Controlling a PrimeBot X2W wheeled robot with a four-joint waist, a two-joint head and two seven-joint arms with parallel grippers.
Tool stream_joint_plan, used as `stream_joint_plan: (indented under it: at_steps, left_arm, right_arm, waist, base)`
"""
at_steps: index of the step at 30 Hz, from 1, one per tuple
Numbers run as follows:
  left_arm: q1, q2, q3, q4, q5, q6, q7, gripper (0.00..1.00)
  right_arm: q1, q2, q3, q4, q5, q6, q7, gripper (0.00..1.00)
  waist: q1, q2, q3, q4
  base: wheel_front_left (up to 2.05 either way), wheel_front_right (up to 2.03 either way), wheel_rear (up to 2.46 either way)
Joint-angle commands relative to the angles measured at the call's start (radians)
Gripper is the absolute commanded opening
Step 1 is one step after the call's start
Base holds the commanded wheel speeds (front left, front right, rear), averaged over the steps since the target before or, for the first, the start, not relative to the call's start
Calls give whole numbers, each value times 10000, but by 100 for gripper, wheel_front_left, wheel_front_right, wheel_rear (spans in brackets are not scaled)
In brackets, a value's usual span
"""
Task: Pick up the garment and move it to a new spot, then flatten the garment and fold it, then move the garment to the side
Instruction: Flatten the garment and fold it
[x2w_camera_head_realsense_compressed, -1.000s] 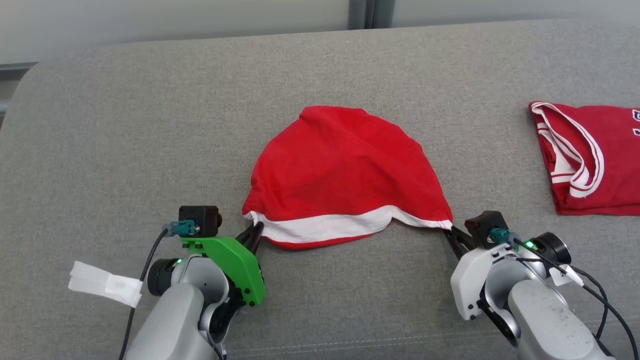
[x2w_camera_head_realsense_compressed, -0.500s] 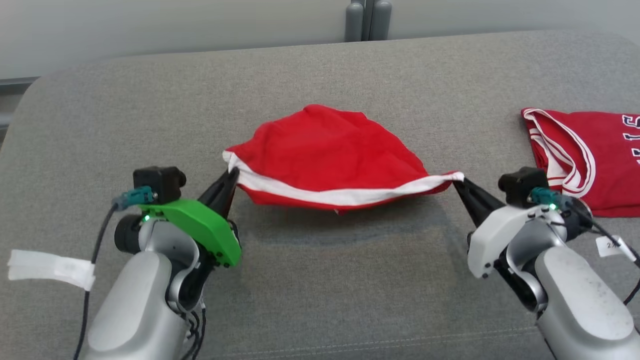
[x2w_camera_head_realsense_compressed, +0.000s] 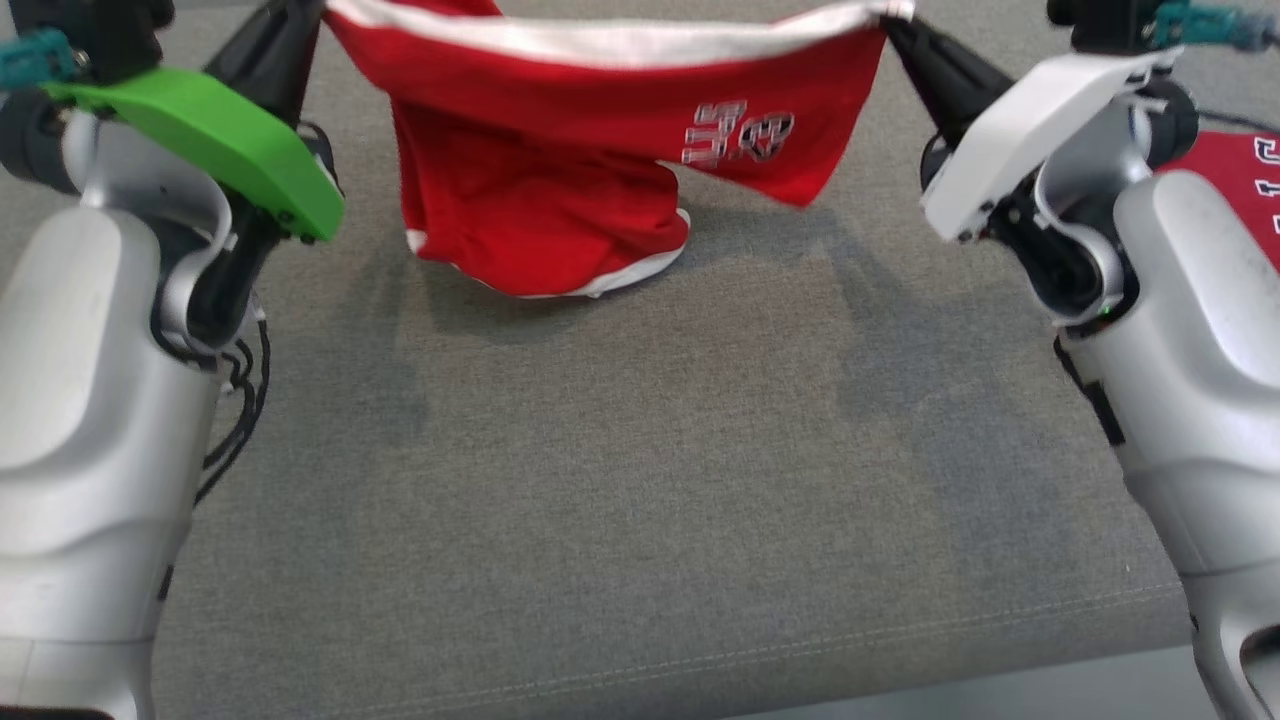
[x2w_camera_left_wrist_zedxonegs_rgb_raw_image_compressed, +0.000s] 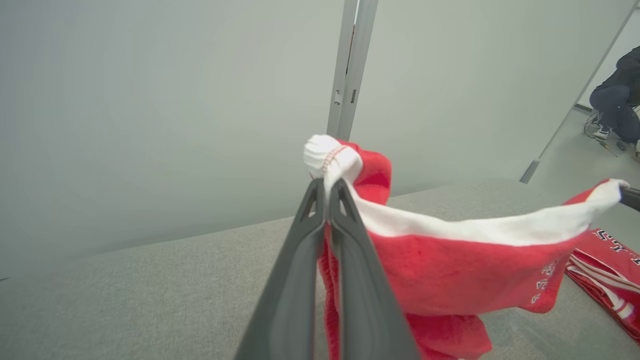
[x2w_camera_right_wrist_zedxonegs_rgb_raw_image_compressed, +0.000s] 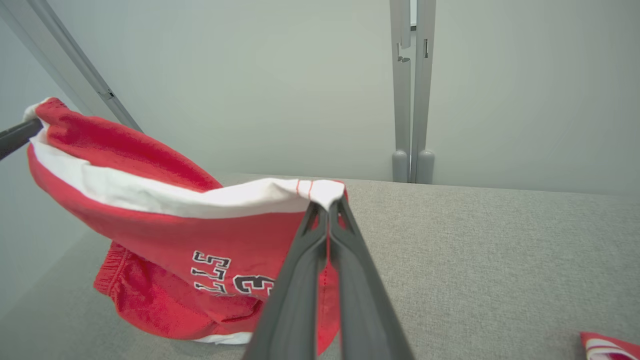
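While the red cloth garment with a white band along its top edge (x2w_camera_head_realsense_compressed: 560, 120) hangs across the top of the head view, it is carried at two corners. At upper left, the left gripper with the green shell (x2w_camera_head_realsense_compressed: 300, 25) has its dark jaws pressed together on the band's left corner; the left wrist view confirms cloth bunched between them. At centre, the band runs nearly taut between the grips, and the red body with grey lettering sags below it. Its lowest fold lies at or just above the grey woven cushion surface (x2w_camera_head_realsense_compressed: 620, 480); which of the two cannot be told. At upper right, the right gripper with the white shell (x2w_camera_head_realsense_compressed: 892, 28) is likewise clamped on the band's right corner. At the right edge, a second red garment with lettering (x2w_camera_head_realsense_compressed: 1235, 175) lies on the cushion. Assessment: transfer step in hand. Recommended: keep both grips level and evenly spaced, raise until the sagging fold clears, and set down well apart from the second garment.
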Motion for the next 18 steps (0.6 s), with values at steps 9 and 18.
stream_joint_plan:
  at_steps: [9,18]
  left_arm:
    - [-3329,149,557,799,-848,-17,-936,0]
    - [-5547,272,582,744,-2397,-16,-1354,0]
  right_arm:
    - [-4056,481,-791,2458,-660,-10,-1592,0]
    - [-7034,775,-1634,3997,-2256,-15,-3954,0]
  waist:
    - [0,0,2507,-894]
    - [0,0,3131,-910]
  base:
    - [0,0,0]
    - [0,0,0]
